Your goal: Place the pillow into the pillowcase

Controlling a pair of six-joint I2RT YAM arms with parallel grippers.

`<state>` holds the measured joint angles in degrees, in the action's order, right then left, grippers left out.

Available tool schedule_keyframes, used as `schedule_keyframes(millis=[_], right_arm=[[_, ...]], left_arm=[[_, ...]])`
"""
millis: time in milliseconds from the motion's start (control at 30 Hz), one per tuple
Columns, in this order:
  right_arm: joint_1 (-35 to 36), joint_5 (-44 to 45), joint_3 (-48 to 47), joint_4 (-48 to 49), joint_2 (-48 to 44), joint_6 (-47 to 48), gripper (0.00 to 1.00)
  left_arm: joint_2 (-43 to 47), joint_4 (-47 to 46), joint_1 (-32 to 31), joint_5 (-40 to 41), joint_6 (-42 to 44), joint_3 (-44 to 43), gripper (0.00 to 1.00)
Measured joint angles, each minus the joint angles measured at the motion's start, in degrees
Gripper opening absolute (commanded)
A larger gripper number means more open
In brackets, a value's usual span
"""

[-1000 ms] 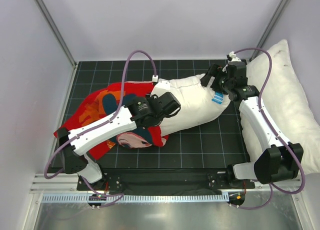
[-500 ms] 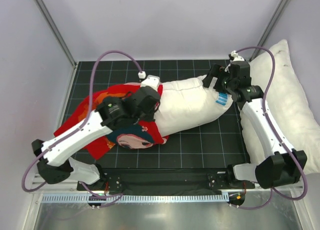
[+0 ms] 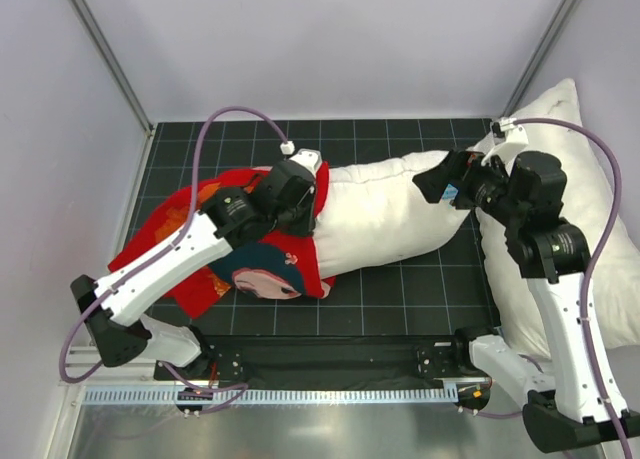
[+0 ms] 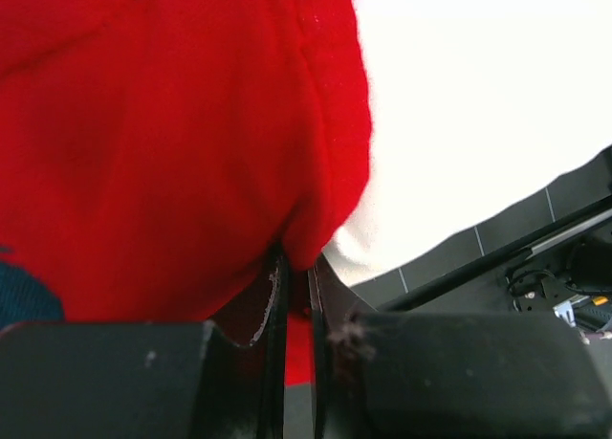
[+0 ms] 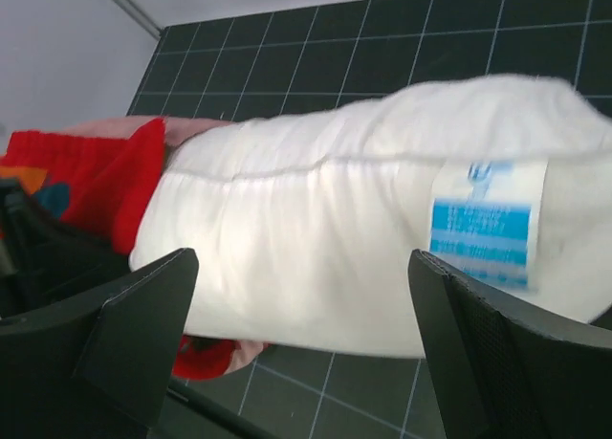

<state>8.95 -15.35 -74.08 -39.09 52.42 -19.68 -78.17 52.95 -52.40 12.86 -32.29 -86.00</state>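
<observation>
Black gridded mat [image 3: 400, 289], pale grey walls [image 3: 300, 49]. Plump white pillow [image 3: 385, 214], blue label, mid-mat, one end inside the red pillowcase [image 3: 150, 244]. Pillowcase hem clamped by left gripper [image 4: 296, 276]; right gripper [image 3: 438, 184] spread wide, empty, beside the labelled end.

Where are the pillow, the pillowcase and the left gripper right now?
pillow [image 3: 385, 214]: top external view, its bare white middle.
pillowcase [image 4: 172, 123]: left wrist view, broad red fabric, upper left.
left gripper [image 4: 295, 272]: left wrist view, between fingertips pinching the red hem.

White pillow [image 3: 385, 211] lying flat, left end inside red pillowcase [image 3: 210, 254], seemingly bunched.
</observation>
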Motion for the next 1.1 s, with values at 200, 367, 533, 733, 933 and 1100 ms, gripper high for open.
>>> schedule_keyframes(millis=[200,367,533,733,933,1100], right_arm=[[0.0,-3.4,6.0,-2.5,-5.2,0.1,1.0],[0.2,-4.9,13.3,0.0,-2.0,0.1,1.0],[1.2,-4.3,18.0,8.7,9.9,-1.1,0.51],[11.3,-0.2,19.3,21.1,17.5,-5.3,0.04],[25.2,9.5,18.3,23.1,15.2,-8.6,0.04],[29.3,14.1,15.4,13.6,6.4,-9.8,0.04]], left_arm=[[-2.2,-3.1,0.5,-0.4,0.2,0.7,0.0],[-1.1,-3.6,0.5,-1.1,0.0,1.1,0.0],[0.6,-4.2,0.5,-3.5,-0.3,0.7,0.0],[-8.1,-4.7,0.3,-7.7,-0.5,-12.9,0.0],[-30.7,6.1,1.4,-13.4,-0.1,-45.1,0.0],[-37.1,11.1,9.0,-24.8,-3.5,-60.2,0.0]])
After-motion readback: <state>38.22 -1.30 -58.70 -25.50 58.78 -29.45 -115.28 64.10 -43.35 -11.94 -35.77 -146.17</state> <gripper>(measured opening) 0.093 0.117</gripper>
